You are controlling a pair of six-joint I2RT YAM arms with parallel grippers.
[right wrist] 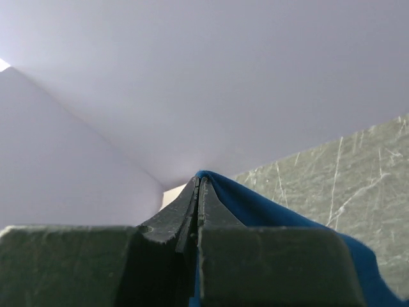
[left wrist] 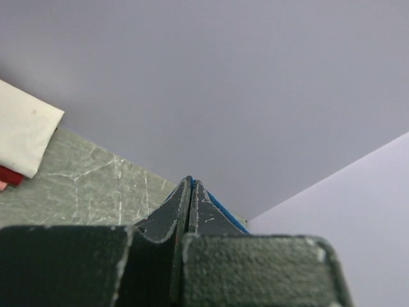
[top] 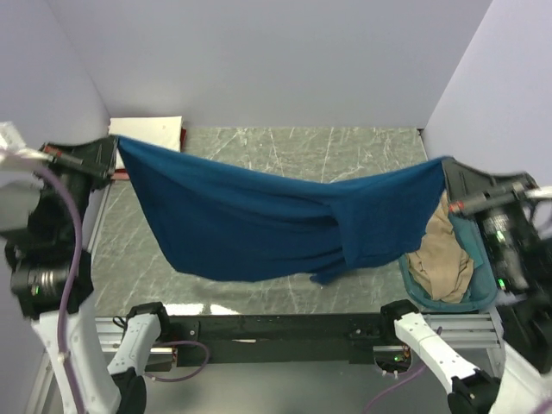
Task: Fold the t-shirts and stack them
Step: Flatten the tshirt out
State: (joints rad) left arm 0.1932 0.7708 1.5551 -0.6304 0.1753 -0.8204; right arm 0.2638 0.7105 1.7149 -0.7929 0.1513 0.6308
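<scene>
Top external: I see the blue t-shirt (top: 259, 224) strung in the air between both arms. It sags in the middle above the table (top: 345, 147), with a looser flap hanging right of centre. The left gripper (top: 110, 148) has one end at the far left. The right gripper (top: 447, 177) has the other end, above the teal tub (top: 483, 297).

A tan t-shirt (top: 442, 259) lies bunched in the tub. A folded cream t-shirt (top: 148, 132) sits at the far left corner of the table, with an edge of a red t-shirt (top: 183, 138) showing beside it.

Left wrist: jaws pressed together, and only a thin blue line of cloth shows along the fingers. From here I get a corner of the cream tee with red under it, which the overhead only hints at.

Right wrist: jaws clamped on the blue cloth, which drapes off to the right over the table. The grip reads far plainer here than from above. Only the overhead shows the tub and the tan tee.
</scene>
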